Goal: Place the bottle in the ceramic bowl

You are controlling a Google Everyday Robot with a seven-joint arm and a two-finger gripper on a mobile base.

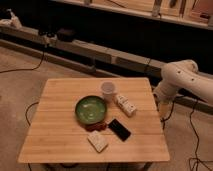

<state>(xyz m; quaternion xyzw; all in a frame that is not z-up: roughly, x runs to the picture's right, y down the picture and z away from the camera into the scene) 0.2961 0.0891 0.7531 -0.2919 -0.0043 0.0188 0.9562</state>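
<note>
The bottle is small and whitish with dark marks. It lies on its side on the wooden table, right of centre. The ceramic bowl is green and glossy and sits at the table's middle, just left of the bottle, with nothing in it. The white arm bends down beyond the table's right edge. My gripper hangs at the arm's lower end beside that edge, apart from the bottle and to its right.
A translucent whitish cup stands behind the bowl, close to the bottle. A black flat phone-like slab and a pale rectangular block lie in front of the bowl. Cables run over the floor on both sides.
</note>
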